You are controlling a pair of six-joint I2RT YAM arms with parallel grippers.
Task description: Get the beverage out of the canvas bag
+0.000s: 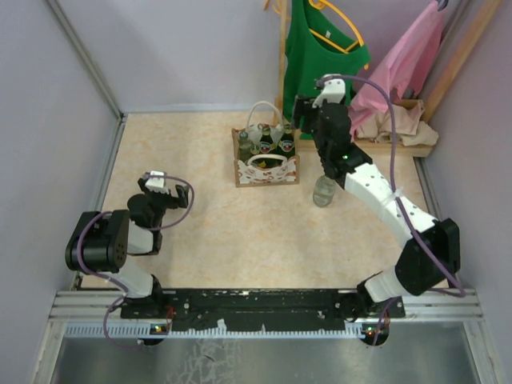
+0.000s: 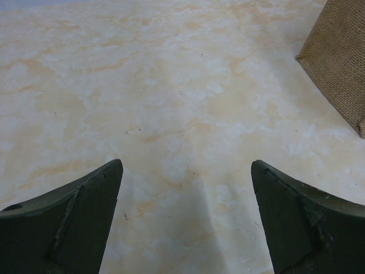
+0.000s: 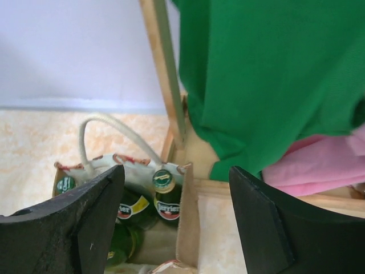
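One clear drinking glass is standing on the table (image 1: 184,160) just to the right of the canvas bag (image 1: 266,170), partly hidden under the right arm (image 1: 384,192). The job is still to be done, with the right gripper yet to reach into the bag for a bottle. Several green bottles (image 3: 164,188) are sitting upright inside the bag. The right gripper (image 3: 175,174) is hanging above the bag's right rear corner, fingers spread and nothing between them, facing the back wall and a green shirt (image 3: 268,80). The standing glass is sitting below it and nearer the arm bases, apart from the fingers. The left gripper (image 2: 187,171) is hovering low over the table, spread and empty, well apart from the bag, whose corner is showing at its upper right.
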